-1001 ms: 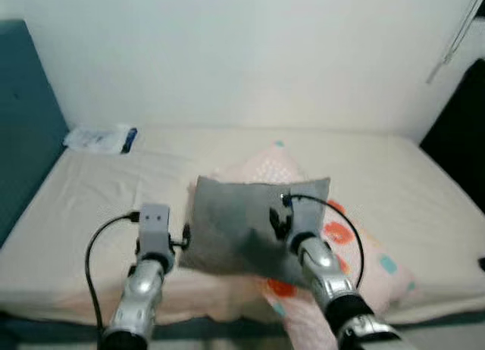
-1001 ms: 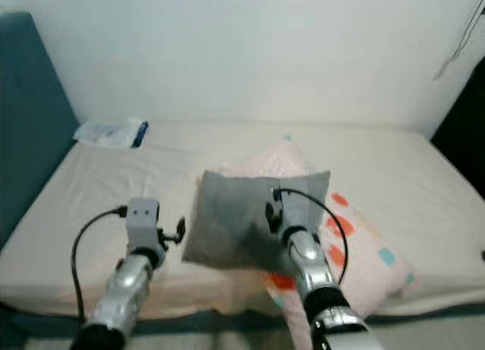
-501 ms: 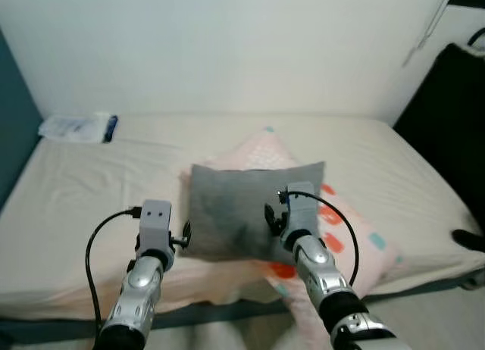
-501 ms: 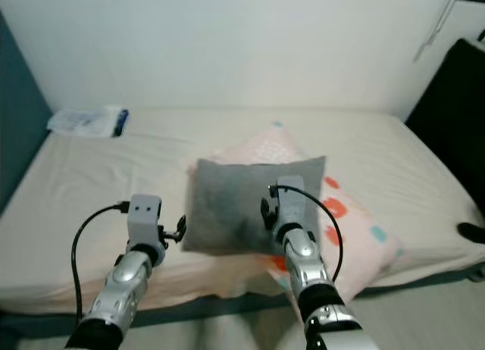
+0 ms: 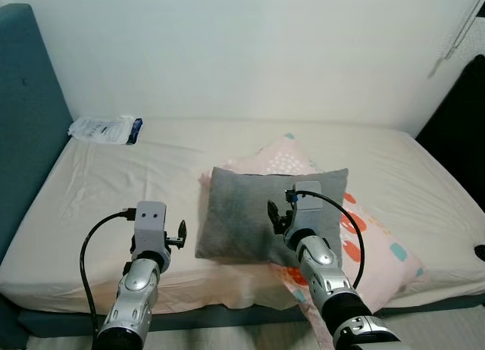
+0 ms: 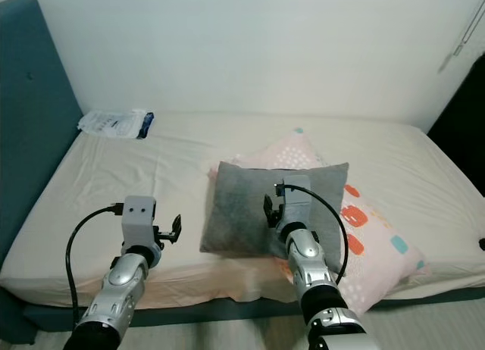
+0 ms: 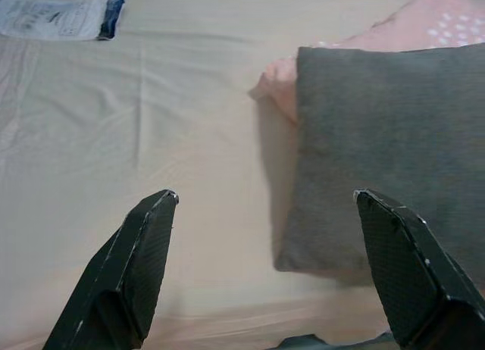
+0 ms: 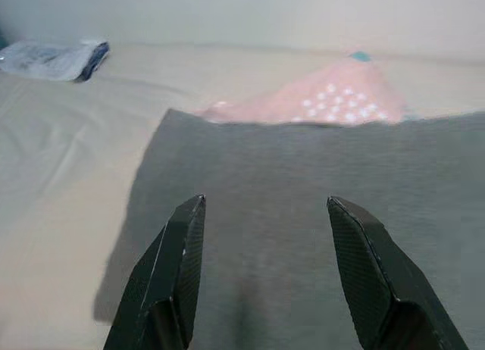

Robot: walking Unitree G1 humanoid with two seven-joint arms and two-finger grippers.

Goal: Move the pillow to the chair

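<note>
A grey pillow (image 5: pixel 254 214) lies on the bed, resting partly on a pink patterned pillow (image 5: pixel 379 248). My right gripper (image 8: pixel 265 202) hovers open well above the grey pillow, with one finger to either side of its middle. My left gripper (image 7: pixel 265 197) is open too, held high over the beige sheet just left of the grey pillow's left edge, and nothing is between its fingers. Both silver arms reach forward from the bed's near edge.
The bed's beige sheet (image 5: pixel 114 183) stretches wide on the left. A white and blue packet (image 5: pixel 104 129) lies at the far left corner by the teal headboard (image 5: pixel 26 123). A dark object (image 5: pixel 462 145) stands past the bed's right side. A white wall is behind.
The whole picture has swung sideways and back with the camera. Both grippers have moved a little but are still by the grey pillow and stay open; the pillow has not moved.
</note>
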